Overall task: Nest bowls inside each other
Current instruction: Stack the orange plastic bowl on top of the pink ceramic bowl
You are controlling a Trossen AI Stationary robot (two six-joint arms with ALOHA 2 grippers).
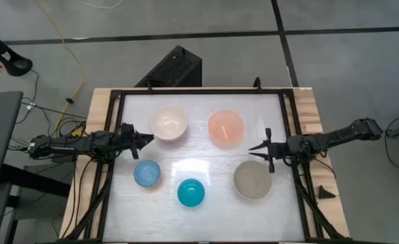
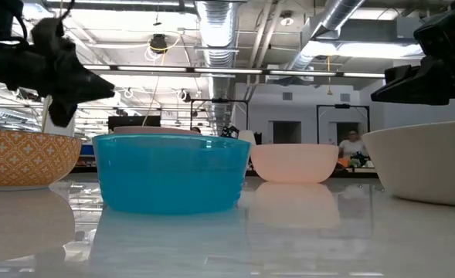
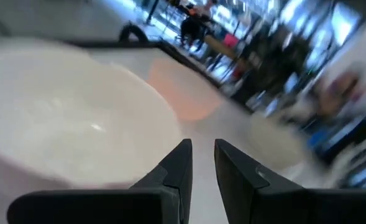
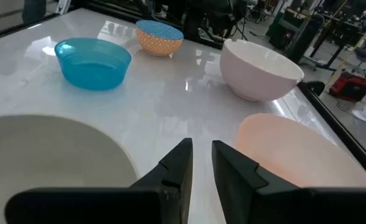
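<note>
Five bowls stand upright on their bases on the white table. The cream-white bowl (image 1: 169,124) and the peach bowl (image 1: 225,128) are toward the far side. The light blue bowl (image 1: 147,173), orange-patterned outside, the teal bowl (image 1: 191,192) and the grey-beige bowl (image 1: 253,179) are nearer. My left gripper (image 1: 147,140) hovers level at the table's left, beside the cream-white bowl (image 3: 64,118). My right gripper (image 1: 253,148) hovers at the right, between the peach bowl (image 4: 294,149) and the grey-beige bowl (image 4: 46,155). Each gripper's fingers stand a narrow gap apart with nothing between them.
Black frame rails (image 1: 118,95) and wooden side boards (image 1: 311,108) border the table. A black box (image 1: 175,68) stands beyond the far edge. A small black wedge (image 1: 326,192) lies on the right board. Bare table (image 1: 199,159) shows between the bowls.
</note>
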